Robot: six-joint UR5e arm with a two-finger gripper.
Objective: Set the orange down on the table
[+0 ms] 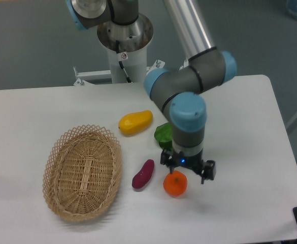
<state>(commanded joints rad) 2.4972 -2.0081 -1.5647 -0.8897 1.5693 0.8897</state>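
The orange [175,184] is a small round bright-orange fruit that rests on the white table [250,132], near the front centre. My gripper [187,173] points straight down, right over and just behind the orange. Its jaws look spread wide, wider than the fruit, and they do not seem to clamp it. The fingertips are in plain view above the orange.
An oval wicker basket [82,173] lies at the front left. A purple sweet-potato-like vegetable [143,174] lies just left of the orange. A yellow mango-like fruit [135,122] and a green object [163,134], partly hidden by the arm, lie behind. The robot base [123,40] stands at the back.
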